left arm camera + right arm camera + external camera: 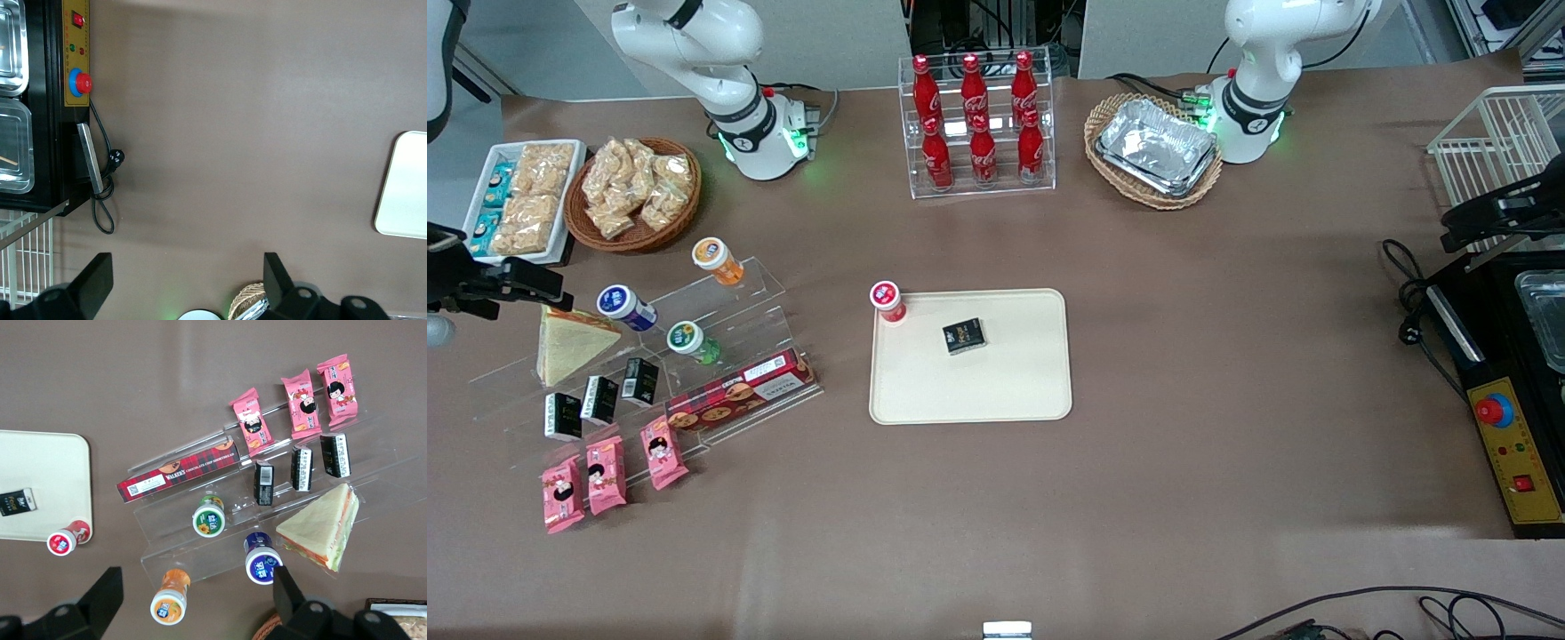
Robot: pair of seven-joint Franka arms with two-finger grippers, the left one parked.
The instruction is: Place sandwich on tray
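Pink snack packets point(607, 473), three in a row, lie closest to the front camera, at the foot of a clear acrylic stepped stand point(649, 373). Gripper point(511, 277) hangs at the working arm's end of the table, fingers point(107, 593) spread apart, nothing between them, high above the table. Below it, off to one side, sits the sandwich point(569, 345): triangular wedge in clear wrap, pale bread, with orange-red and green filling along one edge, lying flat on the stand, untouched. Close beside it, blue-capped bottle point(624, 305), with green-capped bottle point(691, 342) and orange-capped bottle point(717, 260) a bit farther out. Three small black cartons point(601, 399) stand one step lower, and a red tartan biscuit box point(740, 389) lies next to them. Near the gripper, farther from the front camera, wicker basket of bagged snacks point(637, 192) and white tray of snacks point(525, 199). Well away toward table centre lies the tray point(969, 391), cream plastic, flat, with rounded corners and a low rim; it holds a small black box point(964, 336) and a red-capped bottle point(887, 302) at its corner. Brown matte cloth covers the table point(1227, 356). Rack of red cola bottles point(976, 120) stands farthest out.
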